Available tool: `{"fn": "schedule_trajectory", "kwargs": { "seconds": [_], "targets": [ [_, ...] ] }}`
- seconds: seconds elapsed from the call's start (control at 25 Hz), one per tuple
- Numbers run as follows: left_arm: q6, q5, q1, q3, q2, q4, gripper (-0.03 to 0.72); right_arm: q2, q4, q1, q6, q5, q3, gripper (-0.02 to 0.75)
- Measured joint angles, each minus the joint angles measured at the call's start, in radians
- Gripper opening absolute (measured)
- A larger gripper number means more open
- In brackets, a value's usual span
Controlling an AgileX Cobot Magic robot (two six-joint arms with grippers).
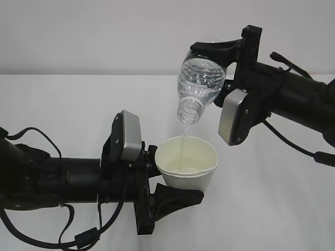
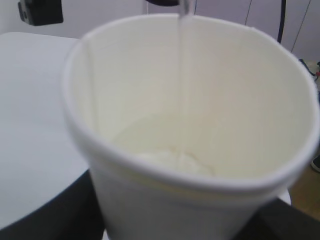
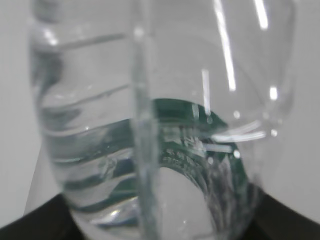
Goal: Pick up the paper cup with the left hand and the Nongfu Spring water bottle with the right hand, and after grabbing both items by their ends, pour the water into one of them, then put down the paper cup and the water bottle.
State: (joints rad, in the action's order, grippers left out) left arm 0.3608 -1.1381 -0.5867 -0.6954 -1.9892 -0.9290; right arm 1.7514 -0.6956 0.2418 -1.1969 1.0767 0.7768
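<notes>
My left gripper (image 1: 159, 180) is shut on the paper cup (image 1: 187, 163), held upright above the table at the middle of the exterior view. The cup (image 2: 190, 130) fills the left wrist view, with a pool of water (image 2: 175, 159) at its bottom. My right gripper (image 1: 222, 65) is shut on the Nongfu Spring water bottle (image 1: 200, 86), tipped mouth-down over the cup. A thin stream of water (image 1: 184, 137) falls from the bottle's open mouth into the cup. In the right wrist view the clear ribbed bottle (image 3: 160, 125) fills the frame, its green label seen through it.
The white table (image 1: 63, 110) spreads under both arms, with a pale wall behind. Black cables (image 1: 78, 238) hang below the left arm. A dark object (image 2: 40, 11) sits at the far top left of the left wrist view.
</notes>
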Motion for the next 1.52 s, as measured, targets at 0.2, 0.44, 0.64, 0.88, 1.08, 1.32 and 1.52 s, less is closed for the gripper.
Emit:
{"fn": "schedule_trajectory", "kwargs": {
  "seconds": [0.2,0.44,0.64,0.88,1.08,1.32,1.52],
  "targets": [
    [0.000,0.000,0.000,0.000,0.000,0.000,0.454,0.000,0.002,0.000,0.000,0.002,0.000,0.438],
    [0.000,0.000,0.000,0.000,0.000,0.000,0.454,0.000,0.005,0.000,0.000,0.003,0.000,0.438],
    [0.000,0.000,0.000,0.000,0.000,0.000,0.454,0.000,0.005,0.000,0.000,0.003,0.000,0.438],
    [0.000,0.000,0.000,0.000,0.000,0.000,0.454,0.000,0.008,0.000,0.000,0.003,0.000,0.438],
    [0.000,0.000,0.000,0.000,0.000,0.000,0.454,0.000,0.009,0.000,0.000,0.003,0.000,0.438],
    [0.000,0.000,0.000,0.000,0.000,0.000,0.454,0.000,0.009,0.000,0.000,0.003,0.000,0.438],
    [0.000,0.000,0.000,0.000,0.000,0.000,0.454,0.000,0.009,0.000,-0.002,0.005,0.000,0.438]
  ]
}}
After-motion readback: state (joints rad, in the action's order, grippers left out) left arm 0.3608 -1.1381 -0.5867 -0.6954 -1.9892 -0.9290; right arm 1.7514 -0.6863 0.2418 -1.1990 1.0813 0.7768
